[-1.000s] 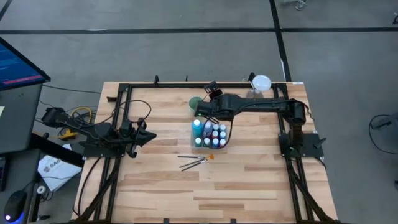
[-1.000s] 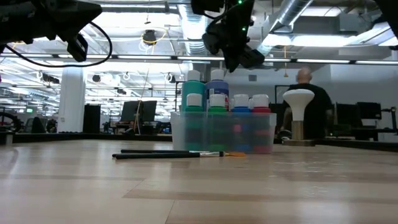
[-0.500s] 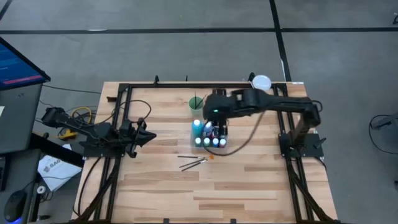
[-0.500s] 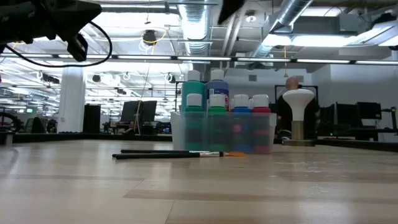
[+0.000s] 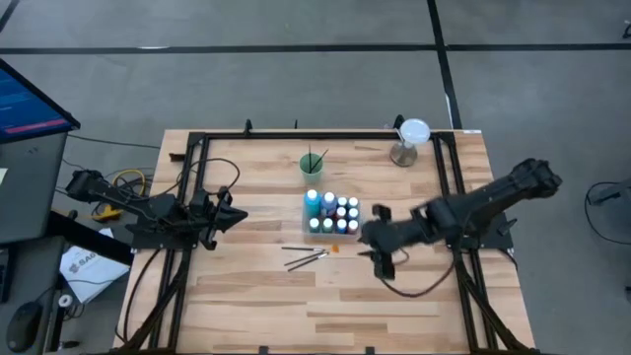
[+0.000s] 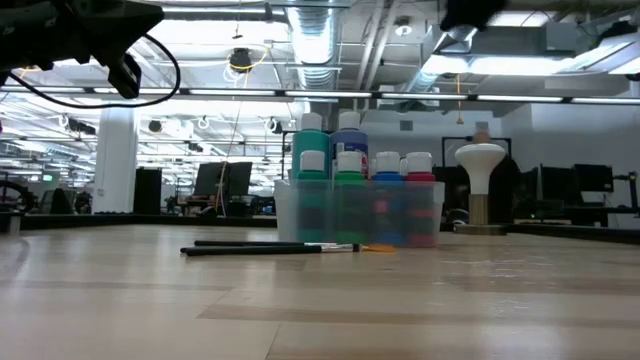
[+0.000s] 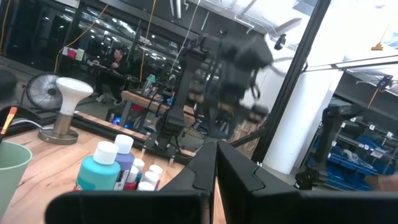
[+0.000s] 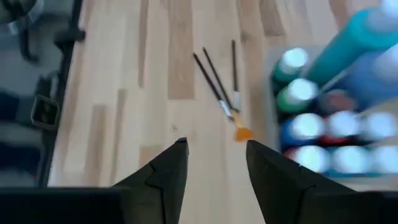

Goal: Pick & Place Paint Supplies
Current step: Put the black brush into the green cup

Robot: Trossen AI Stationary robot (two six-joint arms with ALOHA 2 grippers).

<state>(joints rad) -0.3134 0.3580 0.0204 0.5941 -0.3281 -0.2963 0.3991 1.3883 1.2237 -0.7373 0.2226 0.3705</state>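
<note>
Pale striped wood is showing across the table [image 5: 256,296], framed by black rails. At frame centre, white-capped paint bottles [image 5: 333,213] are showing teal, blue, green and red inside a clear tray [image 6: 358,210]. Just below them, dark-handled paintbrushes [image 5: 308,257] are lying, one showing an orange tip. Above, a light green cup [image 5: 312,165] is standing; at upper right, a white-topped stand [image 5: 411,136].
</note>
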